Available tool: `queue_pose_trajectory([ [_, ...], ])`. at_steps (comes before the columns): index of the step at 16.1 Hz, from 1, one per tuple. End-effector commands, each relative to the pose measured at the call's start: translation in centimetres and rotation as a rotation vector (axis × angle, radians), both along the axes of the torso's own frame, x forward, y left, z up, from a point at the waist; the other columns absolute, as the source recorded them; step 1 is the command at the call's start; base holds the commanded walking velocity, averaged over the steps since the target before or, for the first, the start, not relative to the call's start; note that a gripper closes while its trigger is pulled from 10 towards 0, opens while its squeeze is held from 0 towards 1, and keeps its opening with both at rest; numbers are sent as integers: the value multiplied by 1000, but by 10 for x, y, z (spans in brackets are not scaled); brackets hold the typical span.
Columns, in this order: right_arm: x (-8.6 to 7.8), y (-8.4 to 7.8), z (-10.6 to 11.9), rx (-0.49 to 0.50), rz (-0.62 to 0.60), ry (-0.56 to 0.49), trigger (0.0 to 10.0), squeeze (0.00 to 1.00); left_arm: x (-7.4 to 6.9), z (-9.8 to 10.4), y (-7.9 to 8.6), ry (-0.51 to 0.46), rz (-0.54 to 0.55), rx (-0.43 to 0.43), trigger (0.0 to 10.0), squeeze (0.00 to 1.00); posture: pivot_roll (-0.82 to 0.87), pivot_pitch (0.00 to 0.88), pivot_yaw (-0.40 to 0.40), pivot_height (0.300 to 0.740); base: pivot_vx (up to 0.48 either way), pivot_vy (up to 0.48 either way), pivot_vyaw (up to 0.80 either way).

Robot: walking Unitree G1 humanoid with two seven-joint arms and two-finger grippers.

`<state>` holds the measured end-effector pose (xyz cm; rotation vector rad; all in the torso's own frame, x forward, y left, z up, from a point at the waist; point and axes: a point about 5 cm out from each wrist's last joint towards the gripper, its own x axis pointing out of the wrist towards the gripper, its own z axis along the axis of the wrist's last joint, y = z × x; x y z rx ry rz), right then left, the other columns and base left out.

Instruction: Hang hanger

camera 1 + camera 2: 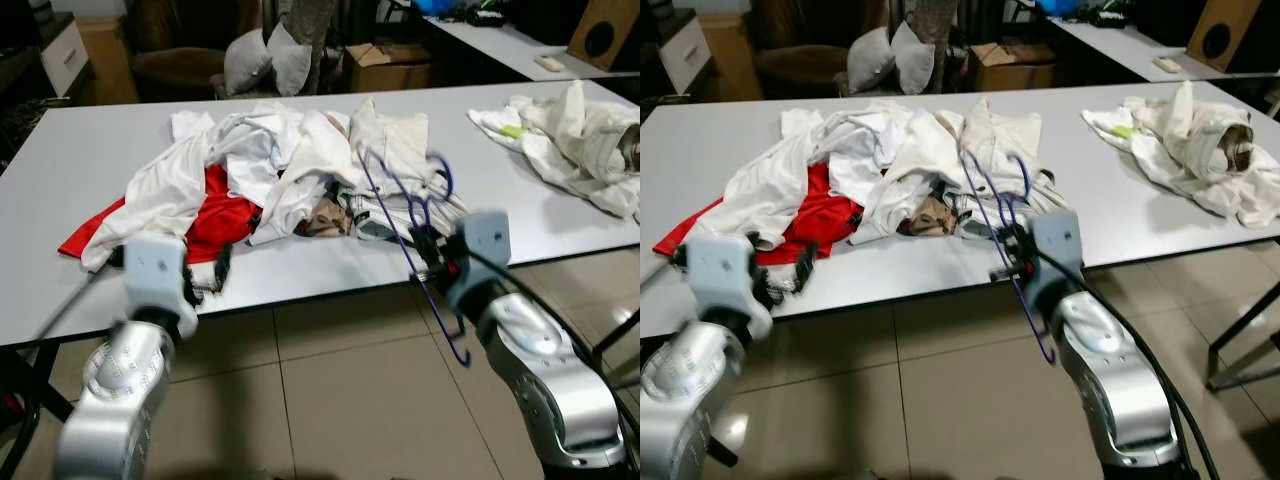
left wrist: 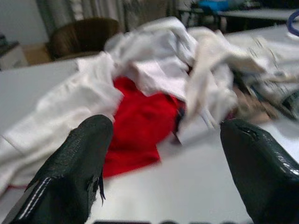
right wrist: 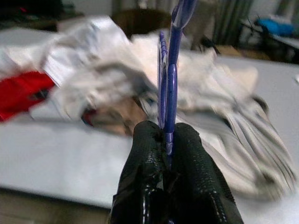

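Right wrist view shows the right claw [image 3: 167, 140] clamped on the purple hanger [image 3: 170, 74] off the bench's [image 1: 60, 170] near edge, left claw [image 2: 163, 154] spread wide; next, I reckon, find a rail.

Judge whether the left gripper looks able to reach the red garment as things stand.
Probably yes: the left gripper is open and faces the red garment across bare table, though white clothes cover its far part.

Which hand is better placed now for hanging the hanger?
The right hand: it already grips the purple hanger. The left hand is open and empty near the red garment.
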<state>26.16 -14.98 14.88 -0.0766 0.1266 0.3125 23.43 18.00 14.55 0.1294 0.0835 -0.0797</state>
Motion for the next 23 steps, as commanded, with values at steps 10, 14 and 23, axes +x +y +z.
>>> queue_pose_trajectory([
  [10, 4, -10, 7, -2, 3, -49, 10000, 0, 3, -1, -1, -49, 20, 24, 10000, 0, -41, 0, 7, 740, 337, 0, -135],
  [14, 4, -16, 8, -11, 0, -66, 10000, 0, 4, -1, -3, -55, 12, 24, 10000, 0, -42, 0, 8, 740, 359, 0, -600],
  [23, 5, -39, 18, -67, 44, -129, 10000, 0, 11, -3, -1, -35, 0, 74, 10000, 0, -59, 0, 26, 740, 262, 0, 0],
])
